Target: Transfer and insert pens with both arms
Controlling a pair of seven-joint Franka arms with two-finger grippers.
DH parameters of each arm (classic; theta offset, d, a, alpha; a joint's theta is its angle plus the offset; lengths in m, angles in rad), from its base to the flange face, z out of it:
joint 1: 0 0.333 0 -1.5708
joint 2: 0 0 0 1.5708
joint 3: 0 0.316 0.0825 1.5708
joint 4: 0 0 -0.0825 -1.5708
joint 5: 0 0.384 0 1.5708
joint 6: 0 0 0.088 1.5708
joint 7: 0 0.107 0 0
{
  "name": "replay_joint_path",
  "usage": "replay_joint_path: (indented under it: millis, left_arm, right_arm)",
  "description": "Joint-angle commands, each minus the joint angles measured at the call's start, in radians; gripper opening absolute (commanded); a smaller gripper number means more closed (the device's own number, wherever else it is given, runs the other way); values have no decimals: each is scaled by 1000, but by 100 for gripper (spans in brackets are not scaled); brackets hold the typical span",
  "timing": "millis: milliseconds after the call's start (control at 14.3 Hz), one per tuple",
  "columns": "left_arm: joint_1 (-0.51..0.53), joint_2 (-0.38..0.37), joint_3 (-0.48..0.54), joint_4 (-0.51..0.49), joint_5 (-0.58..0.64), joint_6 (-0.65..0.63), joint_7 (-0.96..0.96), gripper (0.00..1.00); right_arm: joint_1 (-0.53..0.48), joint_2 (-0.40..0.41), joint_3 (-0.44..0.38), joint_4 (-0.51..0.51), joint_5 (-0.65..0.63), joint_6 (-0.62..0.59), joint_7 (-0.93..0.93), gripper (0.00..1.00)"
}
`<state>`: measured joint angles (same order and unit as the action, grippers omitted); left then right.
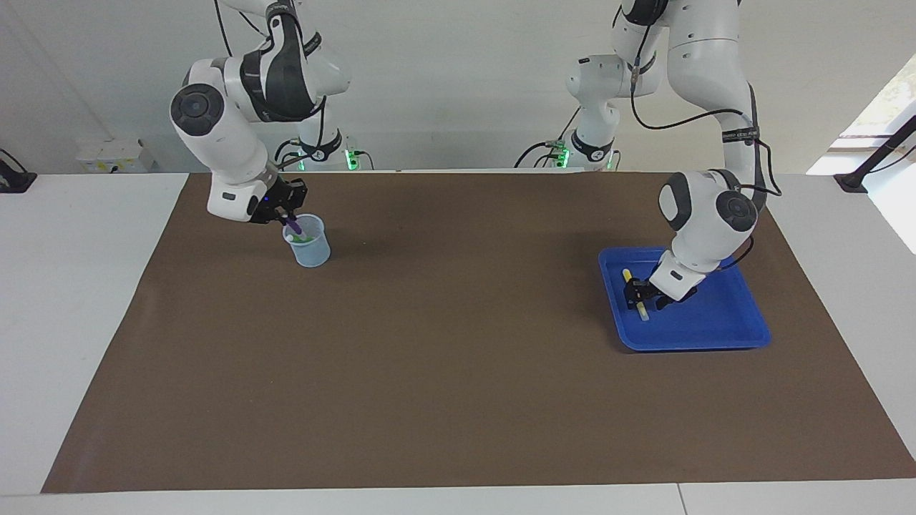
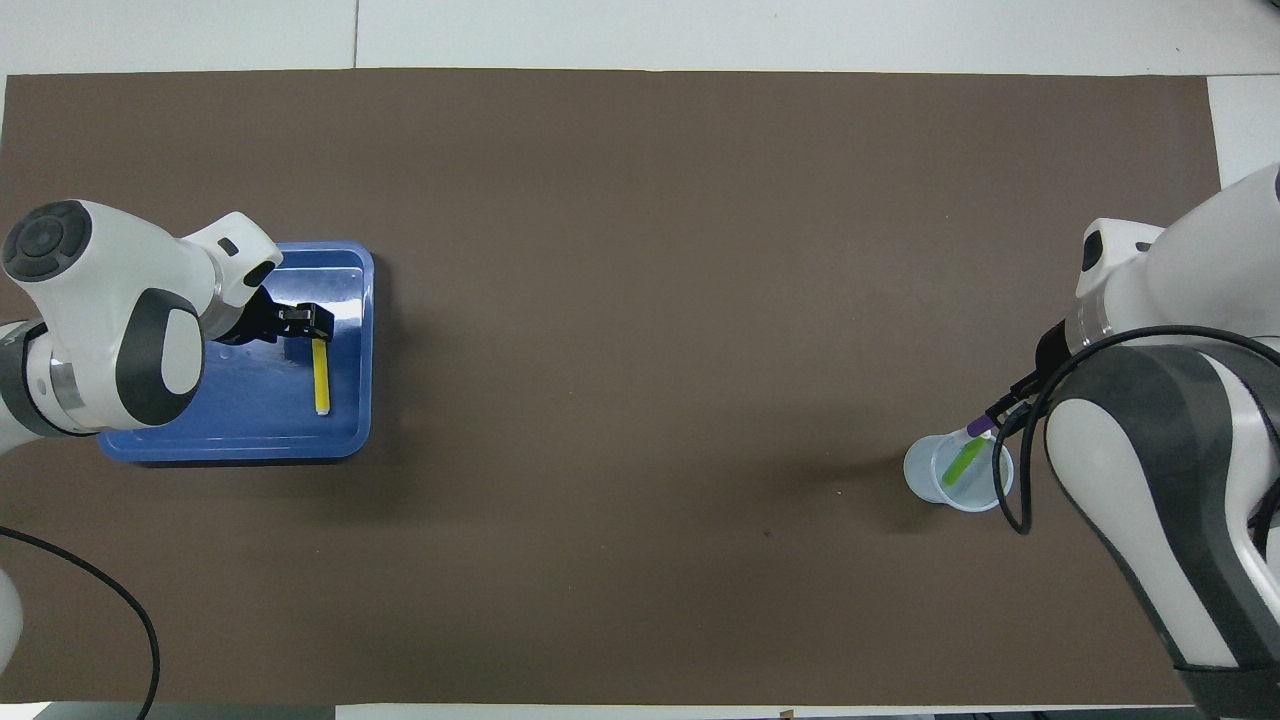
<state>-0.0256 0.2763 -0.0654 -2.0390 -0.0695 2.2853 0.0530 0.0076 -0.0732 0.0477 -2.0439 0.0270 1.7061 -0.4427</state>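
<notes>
A yellow pen [image 1: 627,275] [image 2: 321,375] lies in the blue tray [image 1: 715,323] [image 2: 230,425], along the wall that faces the table's middle. My left gripper [image 1: 640,294] [image 2: 312,322] is down in the tray, set over that pen near one end. At the right arm's end, my right gripper [image 1: 288,217] [image 2: 1000,410] is shut on the purple pen [image 1: 294,227] [image 2: 978,426]. It holds the pen tilted over a clear cup [image 1: 315,254] [image 2: 922,472], lower end at the cup's mouth. A green pen [image 2: 962,462] leans inside the cup.
A brown mat [image 1: 458,372] covers the table between the cup and the tray. White table shows around it. Black cables hang from both arms near the grippers.
</notes>
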Motion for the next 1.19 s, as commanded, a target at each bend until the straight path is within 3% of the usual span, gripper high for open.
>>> replay_joint_path:
  millis: [0,279,349,419,488,698,767,907,1116]
  left_arm:
    - [-10,1,9,-10,17,20,-18,62]
    - [-10,0,10,-4,17,8,-16,27]
    - [-10,0,10,-3,17,6,-16,15]
    - [-8,1,10,-1,19,3,-16,1]
    - [-5,1,10,0,19,3,-16,0]
    - [4,3,10,17,19,-18,-13,0]
    - [6,6,10,35,19,-36,-13,0]
    - [9,4,10,81,19,-104,-13,0]
    - [36,-6,10,169,11,-271,-54,0]
  right_arm:
    - [-12,-40,9,-73,2,68,13,0]
    - [-12,-42,9,-130,28,151,12,0]
    - [-12,-46,9,-139,40,158,12,8]
    - [-14,-51,8,-142,40,159,12,37]
    - [-15,-51,8,-144,40,159,12,66]
    - [-25,-51,8,-147,40,161,7,88]
    - [-26,-51,6,-145,40,161,6,88]
    - [-35,-48,8,-136,40,149,4,100]
    - [-38,-53,8,-55,51,65,-2,100]
